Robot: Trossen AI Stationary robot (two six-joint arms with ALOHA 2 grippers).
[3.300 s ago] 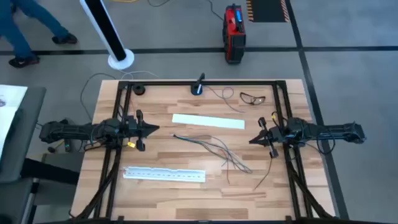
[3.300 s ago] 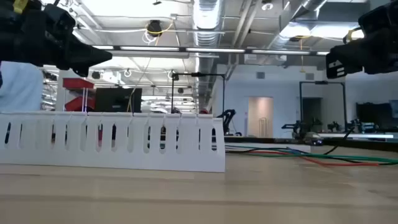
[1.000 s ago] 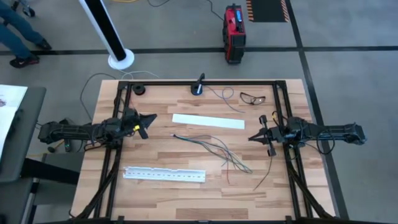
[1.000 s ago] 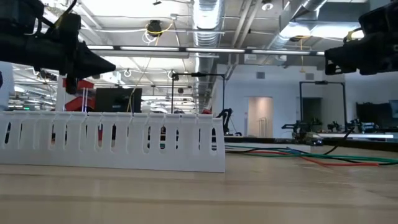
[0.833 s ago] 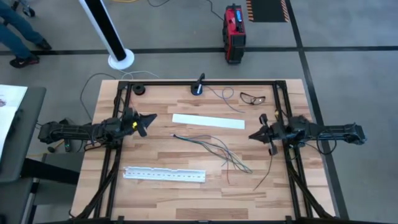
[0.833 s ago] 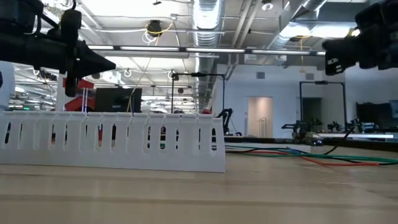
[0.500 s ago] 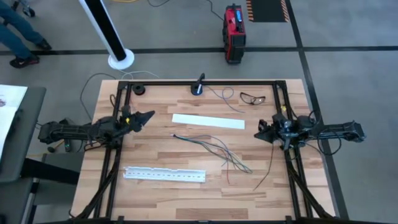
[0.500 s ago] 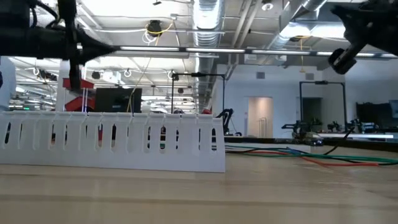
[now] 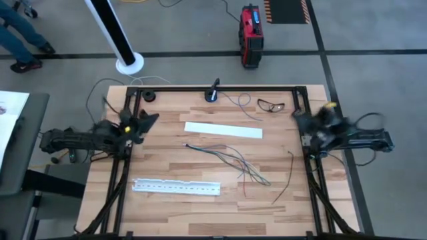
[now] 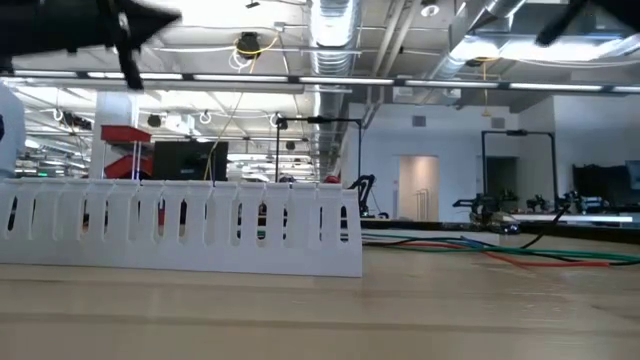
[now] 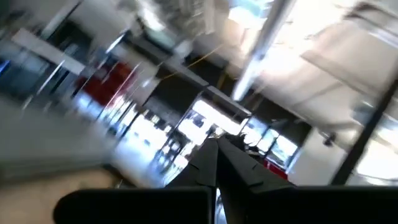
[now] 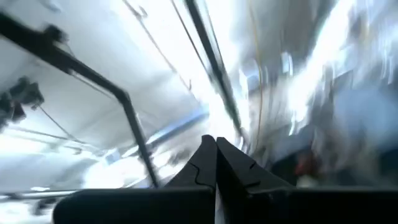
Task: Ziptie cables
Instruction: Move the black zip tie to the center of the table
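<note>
Lying loose near the middle of the bench (image 9: 167, 163), the cables (image 9: 230, 160) straggle from a tighter end toward the right side, where they fan apart; nothing binds them yet, so the tying has not begun. One dark wire (image 9: 285, 179) lies on its own nearer the right edge, well apart from the bunch, and would probably need gathering in first. A flat white strip (image 9: 223, 130) sits just beyond the cables toward the far edge, and a slotted white strip (image 9: 176, 187) lies by the near edge, both clear of the wires.

The left pincer (image 9: 141, 122) hangs above the left edge, its fingers pressed together on nothing, as its wrist camera shows. The right pincer (image 9: 303, 120) is raised by the right edge, likewise closed and empty. Both wrist cameras look up into the room, so I judge the arms are in motion off to the sides, leaving the wires free to reach.
</note>
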